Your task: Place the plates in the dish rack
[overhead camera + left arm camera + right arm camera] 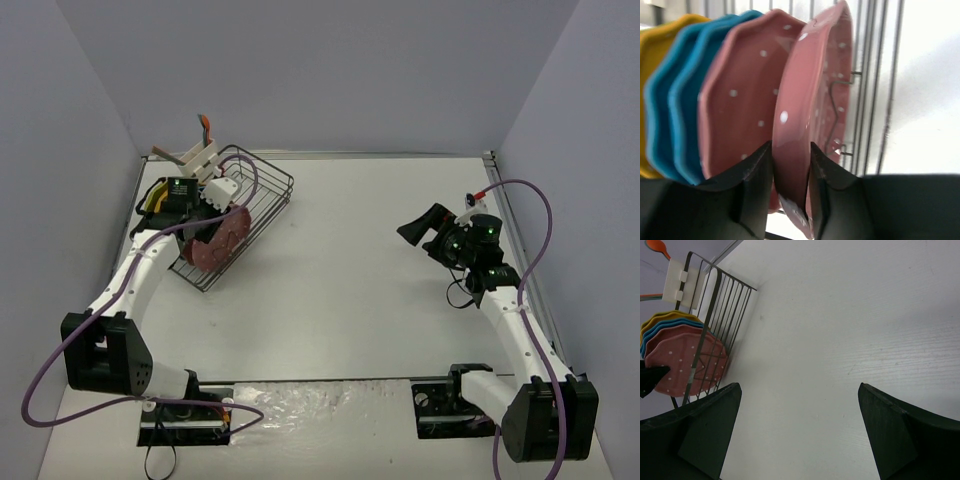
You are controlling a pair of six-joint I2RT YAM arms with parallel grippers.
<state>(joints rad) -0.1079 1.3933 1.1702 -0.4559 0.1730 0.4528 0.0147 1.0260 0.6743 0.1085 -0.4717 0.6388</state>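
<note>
Left wrist view: left gripper [790,150] pinches the rim of a pink plate [805,90] standing upright in the dish rack [875,75], to the right of the other plates [685,115]. Best to let go gently, then withdraw straight, clear of neighbours. Right gripper [799,390] gapes empty.

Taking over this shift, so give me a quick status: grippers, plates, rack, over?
Left gripper clamped on outermost pink plate, upright in dish rack. Right gripper open, empty, over bare table. Nothing blocking.

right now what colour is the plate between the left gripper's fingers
That plate is pink with small white dots, best seen in left wrist view.
</note>
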